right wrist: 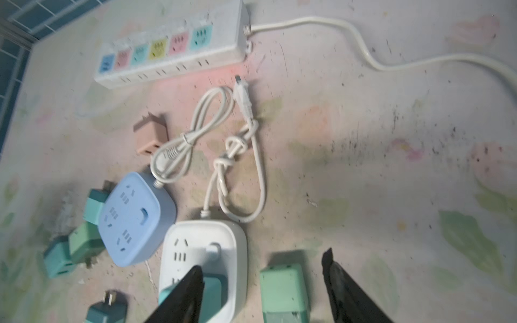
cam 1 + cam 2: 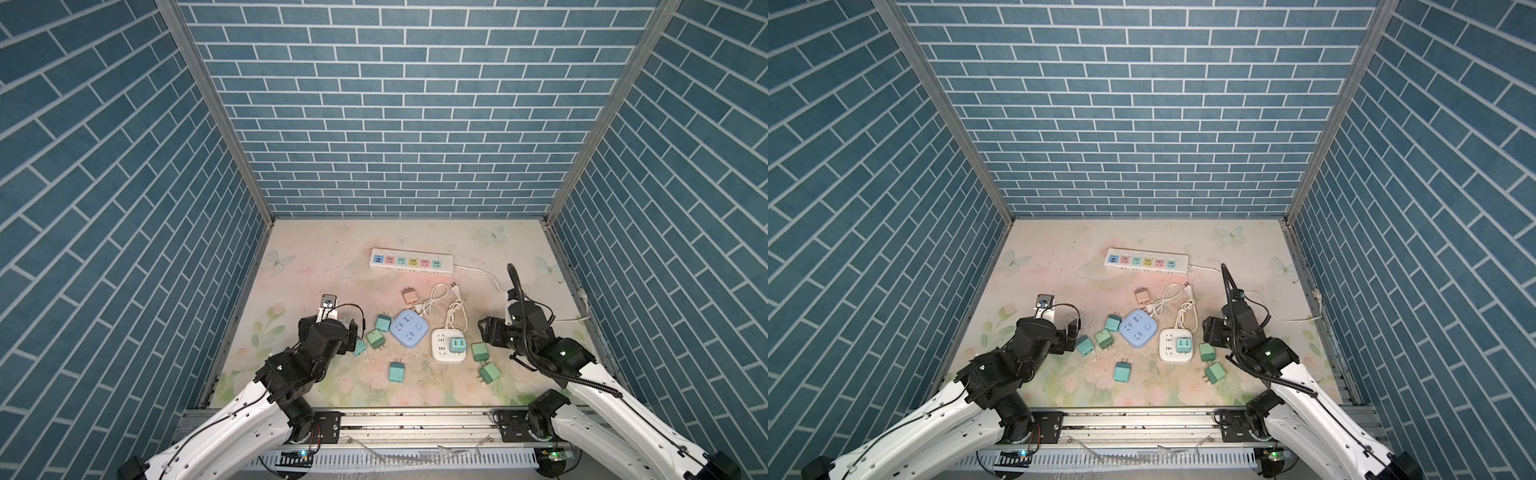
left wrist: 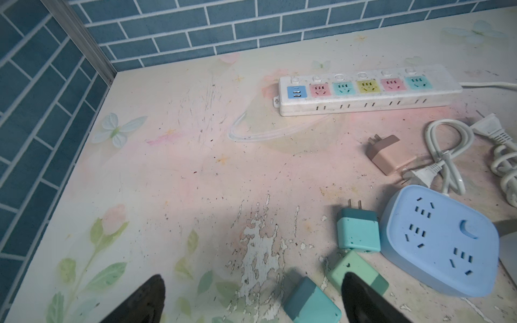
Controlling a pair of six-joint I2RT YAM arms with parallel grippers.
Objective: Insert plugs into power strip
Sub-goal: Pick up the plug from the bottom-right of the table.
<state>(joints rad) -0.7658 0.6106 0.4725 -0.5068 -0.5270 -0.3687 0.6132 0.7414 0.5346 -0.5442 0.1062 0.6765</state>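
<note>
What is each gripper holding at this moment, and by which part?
Nothing is held. The left gripper stands open and empty; the right gripper is part open and empty, still well above the table.

No legible text, brand, number or sign in any view, power strip [image 2: 410, 263] near the far edge of the worktop [image 2: 316, 257] showing only coloured socket faces, plugs [image 2: 396, 371] with no readable marking, any fine print too small to tell

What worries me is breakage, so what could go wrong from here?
The right claw is still above and to the side of a green plug beside the white socket cube; its finger near the seated teal plug might knock that. Near the left claw, a turquoise plug and a mint plug lie close together, so one may get shoved.
</note>
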